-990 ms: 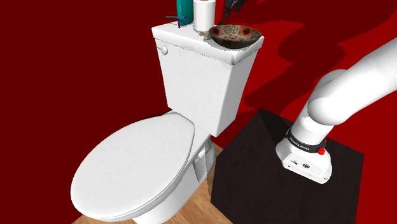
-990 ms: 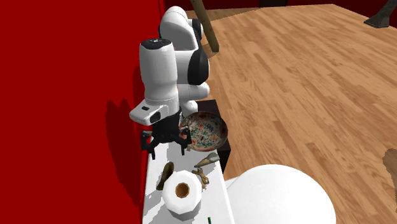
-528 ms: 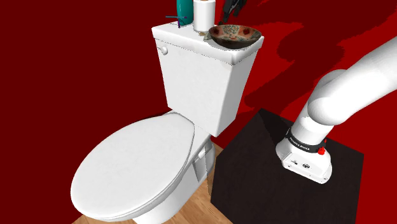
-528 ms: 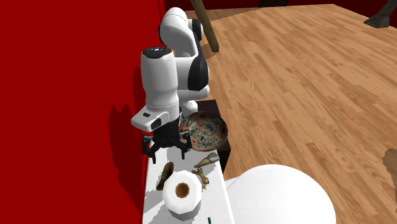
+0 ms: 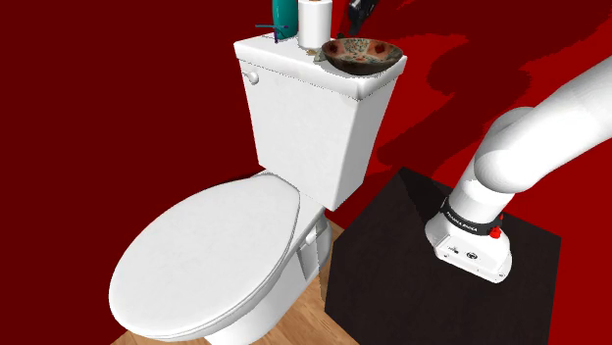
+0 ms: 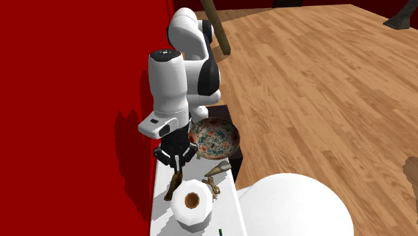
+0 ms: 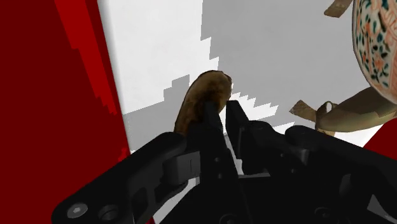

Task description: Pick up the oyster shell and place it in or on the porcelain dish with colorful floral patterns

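Gripper (image 7: 222,116) pinched almost shut on the near edge of the brown oyster shell (image 7: 202,92), which lies on the toilet tank lid (image 7: 159,51) beside the red wall (image 7: 38,76), we judge the shell light, stiff, brittle-rimmed, and best held by that thin edge.

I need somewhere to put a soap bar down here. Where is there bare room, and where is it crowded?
Bare: the tank lid strip between the red wall and the floral dish, past the brown shell; also the closed seat cover. Crowded: around the tool, where shell, tan scrap and paper roll sit close together.
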You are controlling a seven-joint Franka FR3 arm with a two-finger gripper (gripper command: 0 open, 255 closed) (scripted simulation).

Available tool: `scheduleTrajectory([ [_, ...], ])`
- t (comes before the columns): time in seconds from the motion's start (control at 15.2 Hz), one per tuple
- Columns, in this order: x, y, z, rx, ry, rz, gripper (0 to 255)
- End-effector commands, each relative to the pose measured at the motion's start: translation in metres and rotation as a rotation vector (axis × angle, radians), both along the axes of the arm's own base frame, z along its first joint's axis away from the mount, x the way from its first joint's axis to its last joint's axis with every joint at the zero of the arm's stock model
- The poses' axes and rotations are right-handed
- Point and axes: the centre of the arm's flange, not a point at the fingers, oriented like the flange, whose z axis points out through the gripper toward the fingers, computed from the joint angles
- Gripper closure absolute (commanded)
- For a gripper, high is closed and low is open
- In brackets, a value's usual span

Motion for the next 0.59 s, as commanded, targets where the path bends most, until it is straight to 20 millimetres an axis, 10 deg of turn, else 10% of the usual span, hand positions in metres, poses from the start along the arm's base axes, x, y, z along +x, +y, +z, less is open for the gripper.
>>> scheduleTrajectory([
  [0.0,0.000,0.000,0.000,0.000,0.000,0.000,255],
  [0.33,0.000,0.000,0.000,0.000,0.000,0.000,255],
  [0.4,0.000,0.000,0.000,0.000,0.000,0.000,0],
  [0.53,0.047,-0.012,0.006,0.069,0.142,-0.147,0],
])
